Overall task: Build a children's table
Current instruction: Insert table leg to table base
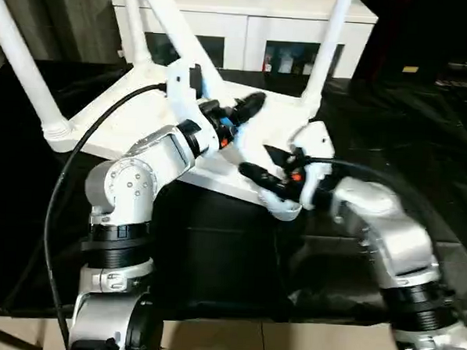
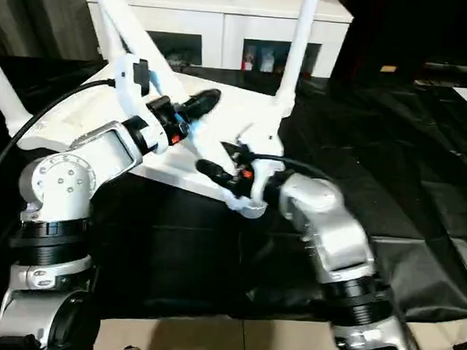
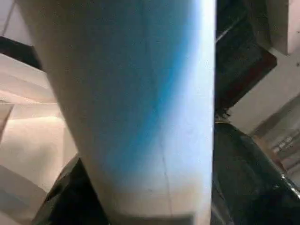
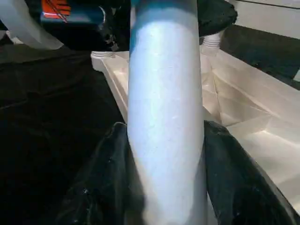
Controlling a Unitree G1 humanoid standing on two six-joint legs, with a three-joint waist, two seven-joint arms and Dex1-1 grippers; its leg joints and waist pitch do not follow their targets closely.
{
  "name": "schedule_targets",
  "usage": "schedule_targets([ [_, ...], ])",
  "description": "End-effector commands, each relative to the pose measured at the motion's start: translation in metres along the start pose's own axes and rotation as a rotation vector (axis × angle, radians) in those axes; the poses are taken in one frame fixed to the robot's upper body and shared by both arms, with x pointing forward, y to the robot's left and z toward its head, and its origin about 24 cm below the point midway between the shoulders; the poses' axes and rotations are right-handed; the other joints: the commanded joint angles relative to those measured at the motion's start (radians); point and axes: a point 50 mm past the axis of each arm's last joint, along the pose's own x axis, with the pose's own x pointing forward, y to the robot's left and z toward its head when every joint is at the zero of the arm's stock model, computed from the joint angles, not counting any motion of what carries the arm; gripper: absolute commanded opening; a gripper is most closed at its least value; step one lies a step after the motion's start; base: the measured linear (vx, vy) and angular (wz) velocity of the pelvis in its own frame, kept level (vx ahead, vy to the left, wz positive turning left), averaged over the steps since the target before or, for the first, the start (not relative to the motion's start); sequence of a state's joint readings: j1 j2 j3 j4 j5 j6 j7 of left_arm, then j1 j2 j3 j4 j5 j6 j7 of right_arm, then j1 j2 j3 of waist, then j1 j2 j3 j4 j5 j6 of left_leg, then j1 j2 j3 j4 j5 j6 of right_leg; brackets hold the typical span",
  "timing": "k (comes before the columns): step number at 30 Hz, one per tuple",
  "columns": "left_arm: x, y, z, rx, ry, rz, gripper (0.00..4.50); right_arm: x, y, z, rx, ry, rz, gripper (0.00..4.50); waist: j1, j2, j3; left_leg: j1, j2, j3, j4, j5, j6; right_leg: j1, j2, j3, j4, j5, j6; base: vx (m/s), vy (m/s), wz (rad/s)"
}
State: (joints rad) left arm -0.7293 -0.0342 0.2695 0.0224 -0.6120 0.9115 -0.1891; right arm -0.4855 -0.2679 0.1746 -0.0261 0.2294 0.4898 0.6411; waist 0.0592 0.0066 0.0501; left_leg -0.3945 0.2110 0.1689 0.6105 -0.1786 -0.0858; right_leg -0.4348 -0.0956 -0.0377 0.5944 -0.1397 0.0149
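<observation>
Black cloth surface (image 1: 422,153), white cabinet (image 1: 241,26) behind, upturned table (image 1: 134,119)

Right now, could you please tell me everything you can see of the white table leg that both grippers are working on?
The leg is a long, round, smooth white tube, plastic by its look. It slants up from the near corner of the upside-down table top, which lies on a black cloth with three other legs standing in its sockets. The right gripper is shut on it low down, one black finger on each side; the left gripper holds it higher up. Its foot is hidden behind the grippers, so whether it is seated cannot be told.
</observation>
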Motion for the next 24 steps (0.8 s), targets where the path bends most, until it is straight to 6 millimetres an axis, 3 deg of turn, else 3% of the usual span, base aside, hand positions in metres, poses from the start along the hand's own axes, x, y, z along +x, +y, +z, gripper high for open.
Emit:
schedule_targets([
  [1, 0.004, -0.009, 0.008, 0.012, -0.024, -0.023, 2.84, 0.002, -0.005, 0.0, -0.023, 0.013, -0.044, 1.84, -0.001, -0.009, -0.076, 0.014, -0.007, 0.012, -0.07, -0.166, 0.03, 0.062, -0.009, 0.01, -0.058, -0.203, -0.17, 0.0, 0.0, 0.0],
  [11, 0.005, -0.008, 0.01, -0.006, -0.046, -0.003, 2.02, 0.004, -0.006, 0.001, -0.02, 0.003, -0.063, 1.84, -0.002, -0.01, -0.075, 0.014, -0.008, 0.013, -0.069, -0.172, 0.032, 0.063, -0.009, 0.011, -0.059, -0.205, -0.169, 0.0, 0.0, 0.0],
  [15, 0.005, -0.008, 0.01, -0.014, -0.044, -0.005, 1.95, 0.004, -0.007, 0.001, -0.028, -0.004, -0.076, 1.84, -0.001, -0.01, -0.077, 0.013, -0.008, 0.013, -0.068, -0.157, 0.035, 0.065, -0.01, 0.011, -0.055, -0.184, -0.175, 0.0, 0.0, 0.0],
  [18, 0.005, -0.01, 0.011, -0.009, -0.038, -0.022, 1.88, 0.005, -0.008, 0.004, 0.011, -0.029, -0.079, 2.54, -0.002, -0.011, -0.077, 0.013, -0.008, 0.014, -0.066, -0.148, 0.042, 0.065, -0.009, 0.011, -0.053, -0.172, -0.183, 0.0, 0.0, 0.0],
  [20, 0.004, -0.01, 0.012, -0.009, -0.036, -0.031, 1.86, 0.004, -0.008, 0.005, 0.02, -0.036, -0.069, 2.74, -0.002, -0.01, -0.077, 0.016, -0.008, 0.014, -0.067, -0.154, 0.042, 0.065, -0.009, 0.011, -0.054, -0.18, -0.186, 0.0, 0.0, 0.0],
  [21, 0.004, -0.012, 0.013, 0.005, -0.025, -0.057, 1.86, 0.002, -0.01, 0.008, 0.062, -0.056, -0.058, 2.74, -0.002, -0.016, -0.077, 0.015, -0.008, 0.015, -0.066, -0.155, 0.044, 0.065, -0.008, 0.011, -0.054, -0.18, -0.184, 0.0, 0.0, 0.0],
  [24, 0.002, -0.016, 0.013, 0.038, 0.013, -0.107, 1.85, -0.007, -0.014, 0.016, 0.112, -0.091, -0.001, 3.01, -0.001, -0.015, -0.077, 0.016, -0.008, 0.014, -0.066, -0.148, 0.051, 0.066, -0.008, 0.011, -0.052, -0.175, -0.184, 0.0, 0.0, 0.0],
])
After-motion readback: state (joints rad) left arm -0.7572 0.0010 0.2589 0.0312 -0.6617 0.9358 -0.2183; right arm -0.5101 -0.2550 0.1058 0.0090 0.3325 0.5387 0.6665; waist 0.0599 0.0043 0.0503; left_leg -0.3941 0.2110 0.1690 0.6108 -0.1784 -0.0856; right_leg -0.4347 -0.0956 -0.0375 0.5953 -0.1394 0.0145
